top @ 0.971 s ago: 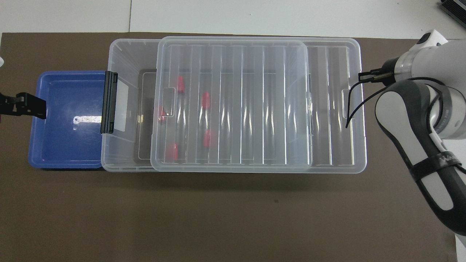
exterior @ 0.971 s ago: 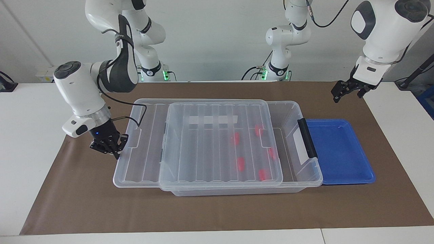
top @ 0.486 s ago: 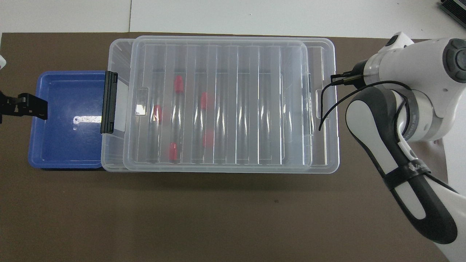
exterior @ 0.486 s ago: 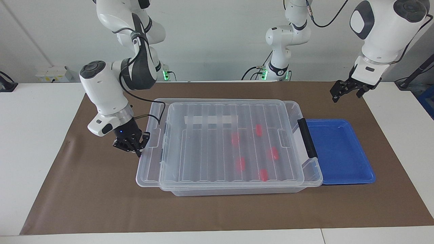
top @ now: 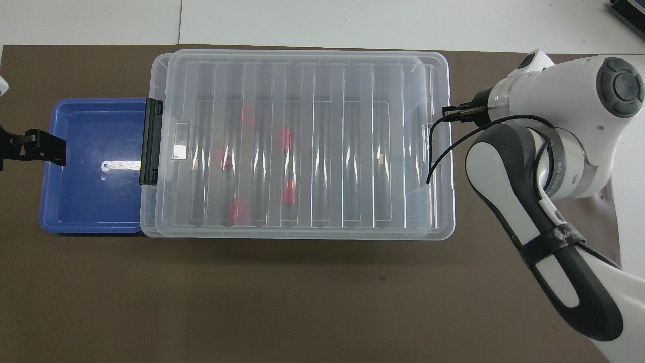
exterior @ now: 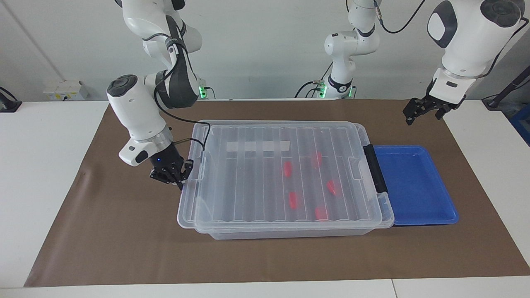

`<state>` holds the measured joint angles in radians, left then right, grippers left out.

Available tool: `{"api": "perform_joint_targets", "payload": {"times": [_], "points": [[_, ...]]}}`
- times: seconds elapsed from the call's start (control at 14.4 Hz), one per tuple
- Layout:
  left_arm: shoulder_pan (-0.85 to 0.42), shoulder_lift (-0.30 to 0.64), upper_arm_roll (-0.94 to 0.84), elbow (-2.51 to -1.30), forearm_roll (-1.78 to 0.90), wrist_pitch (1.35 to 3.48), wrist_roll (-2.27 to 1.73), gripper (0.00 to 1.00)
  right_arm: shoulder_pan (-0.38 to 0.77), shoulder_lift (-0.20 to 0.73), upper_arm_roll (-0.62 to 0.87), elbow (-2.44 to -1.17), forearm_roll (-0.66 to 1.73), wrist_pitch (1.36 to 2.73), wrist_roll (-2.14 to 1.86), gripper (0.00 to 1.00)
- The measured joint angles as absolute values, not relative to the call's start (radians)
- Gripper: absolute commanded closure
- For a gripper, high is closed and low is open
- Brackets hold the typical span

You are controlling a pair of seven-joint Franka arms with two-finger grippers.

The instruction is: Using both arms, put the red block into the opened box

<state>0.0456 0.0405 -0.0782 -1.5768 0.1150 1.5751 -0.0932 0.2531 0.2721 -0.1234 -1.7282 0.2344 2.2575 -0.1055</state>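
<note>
The clear box (exterior: 290,233) (top: 146,222) stands mid-table with its black handle (exterior: 374,167) (top: 151,141) toward the left arm's end. Its ribbed lid (exterior: 248,178) (top: 327,151) lies flat over almost the whole box. Several red blocks (exterior: 287,169) (top: 286,139) show through the lid, lying on the box floor. My right gripper (exterior: 172,174) is shut and sits low against the lid's end edge at the right arm's end. In the overhead view its own wrist hides only part of it. My left gripper (exterior: 422,109) (top: 35,148) hangs open and holds nothing, over the mat beside the blue tray.
A shallow blue tray (exterior: 414,182) (top: 90,166) lies against the box's handle end, with nothing in it. Brown mat (exterior: 265,256) covers the table around the box. The right arm's forearm (top: 549,237) reaches over the mat at its end.
The right gripper has moved toward the left arm's end, and the lid has slid with it until it covers nearly the whole box. The left arm has not moved.
</note>
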Motion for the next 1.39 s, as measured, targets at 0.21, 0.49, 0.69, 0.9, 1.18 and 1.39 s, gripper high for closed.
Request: {"api": "perform_joint_targets", "payload": {"times": [0.21,0.49,0.69,0.9,1.18,1.39], "points": [[0.046,0.041,-0.078,-1.577,0.115,1.575,-0.093,0.0,0.258,0.272,-0.123,-1.729,0.244,2.257,-0.105,1.0],[0.045,0.041,-0.079,-1.577,0.115,1.575,-0.093,0.0,0.258,0.272,-0.123,-1.733,0.292,2.255,-0.105,1.0],[0.045,0.041,-0.079,-1.577,0.114,1.575,-0.093,0.0,0.258,0.272,-0.123,-1.734,0.293,2.252,-0.105,1.0],[0.045,0.041,-0.079,-1.577,0.114,1.575,-0.093,0.0,0.258,0.271,-0.123,-1.734,0.293,2.246,-0.105,1.0],[0.045,0.04,-0.079,-1.577,0.114,1.575,-0.093,0.0,0.258,0.271,-0.123,-1.734,0.293,2.239,-0.105,1.0],[0.045,0.039,-0.079,-1.577,0.114,1.575,-0.093,0.0,0.257,0.27,-0.129,-1.734,0.284,2.218,-0.105,0.0]]}}
